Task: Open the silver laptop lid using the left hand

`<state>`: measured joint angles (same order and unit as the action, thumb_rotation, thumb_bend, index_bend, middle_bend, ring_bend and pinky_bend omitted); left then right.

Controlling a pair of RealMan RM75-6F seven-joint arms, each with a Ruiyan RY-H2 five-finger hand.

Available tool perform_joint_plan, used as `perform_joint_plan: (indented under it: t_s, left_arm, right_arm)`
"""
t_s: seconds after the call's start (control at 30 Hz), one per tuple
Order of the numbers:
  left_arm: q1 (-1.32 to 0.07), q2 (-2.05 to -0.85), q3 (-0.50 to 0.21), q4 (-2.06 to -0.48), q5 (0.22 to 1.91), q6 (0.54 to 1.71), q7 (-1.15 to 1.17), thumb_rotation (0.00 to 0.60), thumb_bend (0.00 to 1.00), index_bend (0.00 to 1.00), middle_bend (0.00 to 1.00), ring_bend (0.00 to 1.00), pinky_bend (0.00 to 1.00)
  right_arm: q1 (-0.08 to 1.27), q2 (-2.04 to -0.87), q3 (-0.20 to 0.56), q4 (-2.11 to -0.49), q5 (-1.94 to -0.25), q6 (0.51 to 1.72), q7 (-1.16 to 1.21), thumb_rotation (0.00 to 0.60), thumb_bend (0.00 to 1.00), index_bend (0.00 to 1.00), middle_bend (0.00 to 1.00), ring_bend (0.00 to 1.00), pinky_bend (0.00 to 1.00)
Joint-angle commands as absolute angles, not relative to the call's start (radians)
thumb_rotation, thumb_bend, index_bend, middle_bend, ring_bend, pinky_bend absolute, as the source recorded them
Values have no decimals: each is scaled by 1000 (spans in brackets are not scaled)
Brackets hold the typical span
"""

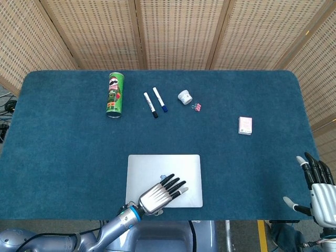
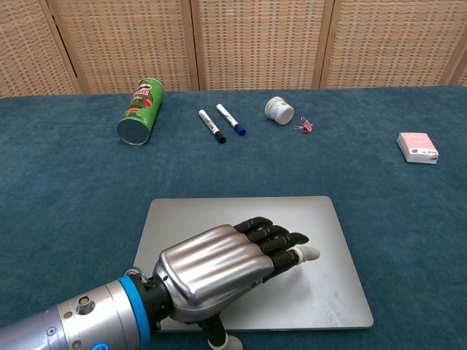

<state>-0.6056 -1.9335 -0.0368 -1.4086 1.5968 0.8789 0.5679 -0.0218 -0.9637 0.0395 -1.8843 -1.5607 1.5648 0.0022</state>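
Note:
The silver laptop (image 1: 157,168) (image 2: 241,215) lies closed and flat on the blue table, near its front edge. My left hand (image 1: 161,192) (image 2: 226,266) is over the front half of the lid, palm down, fingers stretched out and pointing to the right. It holds nothing; whether the fingertips touch the lid I cannot tell. My right hand (image 1: 318,191) hovers at the table's front right corner, fingers spread, nothing in it. The chest view does not show the right hand.
Along the back lie a green chip can (image 1: 115,94) (image 2: 140,111) on its side, two markers (image 1: 155,102) (image 2: 221,124), a small white jar (image 1: 185,97) (image 2: 279,111) and a pink clip (image 1: 198,107) (image 2: 305,126). A pink-and-white box (image 1: 245,125) (image 2: 418,147) sits at the right.

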Motion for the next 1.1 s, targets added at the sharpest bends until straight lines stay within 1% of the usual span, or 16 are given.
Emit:
perform_joint_plan:
  t_s: [0.03, 0.1, 0.3, 0.43, 0.5, 0.77, 1.0, 1.1]
  left_arm:
    - [-609, -1933, -34, -1410, 1591, 883, 570, 600, 325, 0, 0, 0, 0]
    - [-612, -1931, -33, -1411, 1587, 887, 576, 600, 349, 0, 0, 0, 0]
    - [-617, -1926, -31, -1417, 1575, 897, 591, 600, 358, 0, 0, 0, 0]
    - [-621, -1927, -30, -1420, 1567, 903, 593, 600, 414, 0, 0, 0, 0]
    - [-624, -1925, -28, -1423, 1566, 907, 599, 600, 426, 0, 0, 0, 0]
    - [-630, -1916, -33, -1436, 1565, 924, 615, 600, 436, 0, 0, 0, 0]
    - [-633, -1911, -69, -1457, 1551, 966, 654, 600, 440, 0, 0, 0, 0]
    - [-638, -1903, -91, -1476, 1530, 974, 673, 600, 443, 0, 0, 0, 0]
  right_arm:
    - [-22, -963, 40, -1884, -1560, 1565, 4, 600, 90, 0, 0, 0, 0]
    - [-22, -963, 39, -1884, -1560, 1564, 5, 600, 90, 0, 0, 0, 0]
    - [-21, -962, 37, -1884, -1562, 1562, 7, 600, 91, 0, 0, 0, 0]
    - [-21, -962, 38, -1884, -1560, 1563, 10, 600, 91, 0, 0, 0, 0]
    - [-21, -961, 38, -1883, -1558, 1563, 12, 600, 92, 0, 0, 0, 0]
    - [-21, -960, 37, -1883, -1559, 1561, 16, 600, 92, 0, 0, 0, 0]
    - [-18, -956, 28, -1887, -1571, 1551, 30, 600, 97, 0, 0, 0, 0]
    - [-11, -947, 10, -1880, -1601, 1530, 56, 600, 127, 42, 29, 0, 0]
